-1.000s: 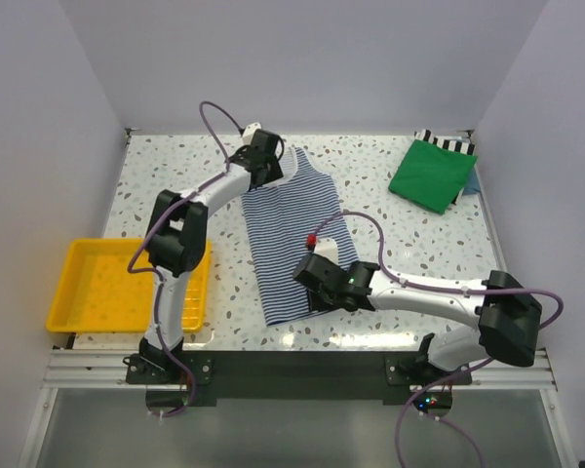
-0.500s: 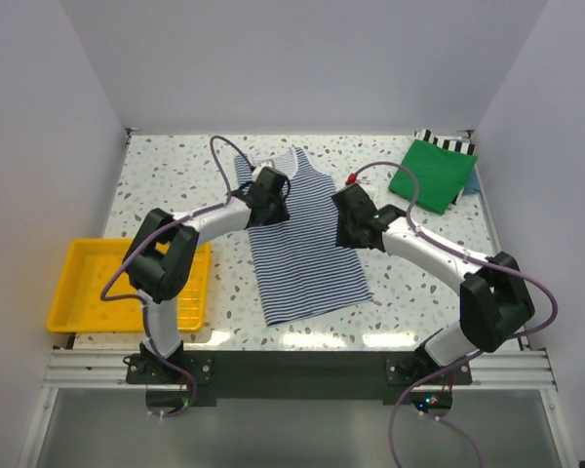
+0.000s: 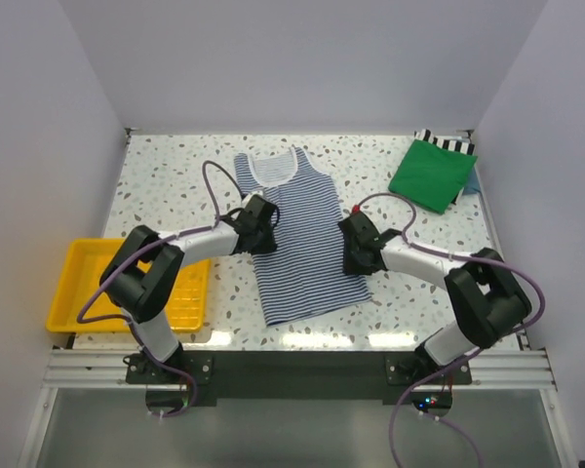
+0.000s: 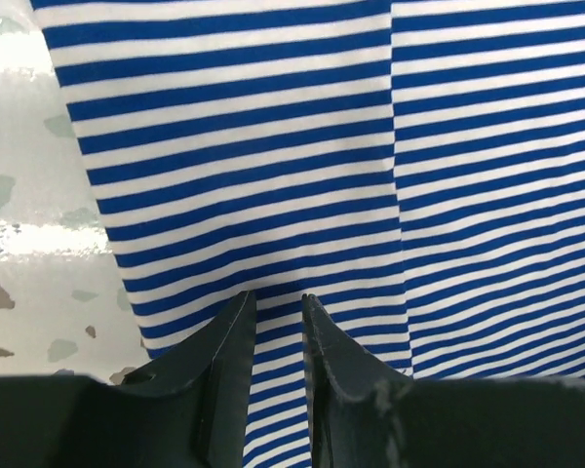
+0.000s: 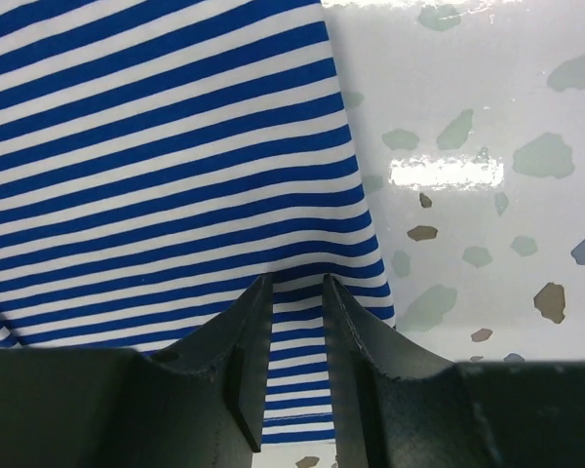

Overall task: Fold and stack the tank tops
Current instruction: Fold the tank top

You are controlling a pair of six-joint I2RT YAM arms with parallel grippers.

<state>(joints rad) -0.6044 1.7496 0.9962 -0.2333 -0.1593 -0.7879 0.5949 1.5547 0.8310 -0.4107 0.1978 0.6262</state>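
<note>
- Striped top (image 3: 307,244) lies flat mid-table, neck far and hem near. We judge that folding it is the step in hand.
- Left gripper (image 4: 278,300) sits at its left edge and right gripper (image 5: 297,283) at its right edge, both about midway down the body.
- Each pair of jaws is narrow, with a slit of stripes showing between. We see no cloth bunched up in either gap, so we judge that neither has a firm hold yet.
- To do this well, we should pinch both side edges at matching height and catch both layers. Then we lift evenly, so the crease runs straight across.
- The stripes are our guide: if they stay parallel, the fold is square.
- The cloth looks thin and limp, so an uneven lift would likely skew it or drag the hem over the table (image 3: 175,175).
- Green top (image 3: 431,175) lies folded at the far right, well apart. We take that as the likely place for the stack.
- Black-and-white cloth (image 3: 453,143) and something pale blue (image 3: 473,183) peek from beneath it. We cannot tell what they are.
- Tray (image 3: 63,292) sits near left beside the left arm, apart from the cloth and out of our way.
- Purple cables (image 3: 210,180) loop beside each wrist and could brush the cloth as we lift.
</note>
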